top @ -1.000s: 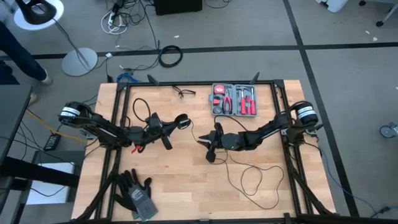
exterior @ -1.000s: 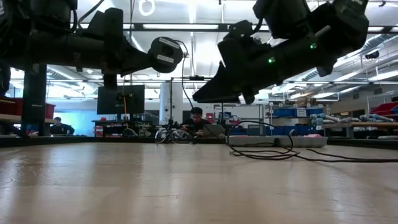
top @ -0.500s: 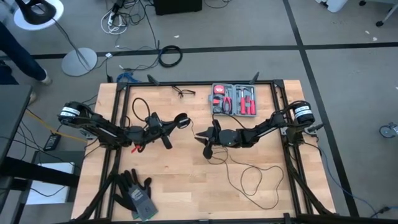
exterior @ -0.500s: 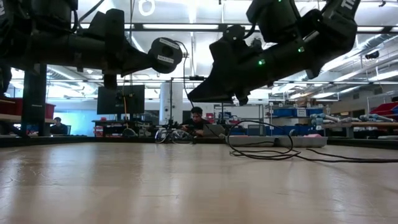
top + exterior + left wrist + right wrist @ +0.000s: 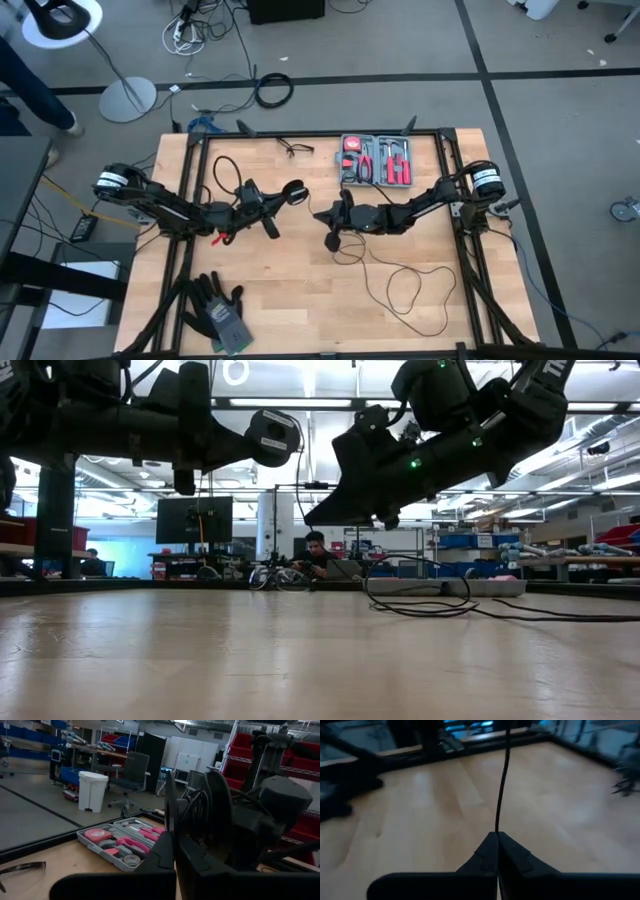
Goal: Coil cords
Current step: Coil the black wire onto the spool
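A pale wooden bench (image 5: 300, 290) with a black frame around its edges carries everything here. At its far edge lies an open grey tool case (image 5: 377, 160) with red-handled tools in it, and to the left of that a small black glasses-like wire item (image 5: 295, 148). On the near left corner rests a pair of dark work gloves (image 5: 218, 308). A thin black cable (image 5: 405, 285) loops loosely over the near right part.

open tool case (image 5: 377, 160) and wire glasses (image 5: 295, 149) at the table's far edge, dark gloves (image 5: 219, 307) near its front-left corner
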Robot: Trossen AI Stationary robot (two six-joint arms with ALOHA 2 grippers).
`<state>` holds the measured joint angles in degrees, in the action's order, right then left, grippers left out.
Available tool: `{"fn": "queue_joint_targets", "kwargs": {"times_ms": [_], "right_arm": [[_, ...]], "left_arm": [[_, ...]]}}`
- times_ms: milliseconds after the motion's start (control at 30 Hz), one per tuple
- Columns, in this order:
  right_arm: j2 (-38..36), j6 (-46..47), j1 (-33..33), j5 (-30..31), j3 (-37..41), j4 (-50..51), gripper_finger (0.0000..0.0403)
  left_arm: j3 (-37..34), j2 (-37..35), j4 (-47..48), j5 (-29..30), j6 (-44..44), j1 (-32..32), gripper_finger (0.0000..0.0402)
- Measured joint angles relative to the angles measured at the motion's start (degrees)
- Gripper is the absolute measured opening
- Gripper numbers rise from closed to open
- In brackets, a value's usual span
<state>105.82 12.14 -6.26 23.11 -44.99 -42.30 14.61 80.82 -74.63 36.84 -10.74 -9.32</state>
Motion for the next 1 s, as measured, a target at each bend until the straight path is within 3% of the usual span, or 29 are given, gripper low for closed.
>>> {"fn": "queue_joint_targets", "kwargs": {"times_ms": [200, 333, 533, 867, 1000], "right_arm": [[0.0, 1.8, 0.5, 2.6, -0.3, 2.3, 0.0001], [0.0, 4.2, 1.0, 1.6, -3.4, 10.6, 0.0001], [0.0, 1.3, 0.9, -1.9, -8.4, 12.8, 0.0000], [0.0, -2.6, 1.1, -5.8, -16.6, 25.7, 0.0000], [0.0, -2.4, 1.1, -5.8, -17.0, 27.9, 0.0000]], "left_arm": [[0.1, 0.0, -0.2, 0.0, -0.5, 0.0, 0.0000], [1.3, 0.2, -0.1, 0.0, -1.5, 0.0, 0.0000], [3.5, 1.9, 1.5, 3.2, -1.5, 0.4, 0.0000], [12.7, 7.0, 19.9, 5.0, -2.8, 1.5, 0.0000], [13.4, 7.0, 21.7, 4.9, -2.8, 1.5, 0.0000]]}}
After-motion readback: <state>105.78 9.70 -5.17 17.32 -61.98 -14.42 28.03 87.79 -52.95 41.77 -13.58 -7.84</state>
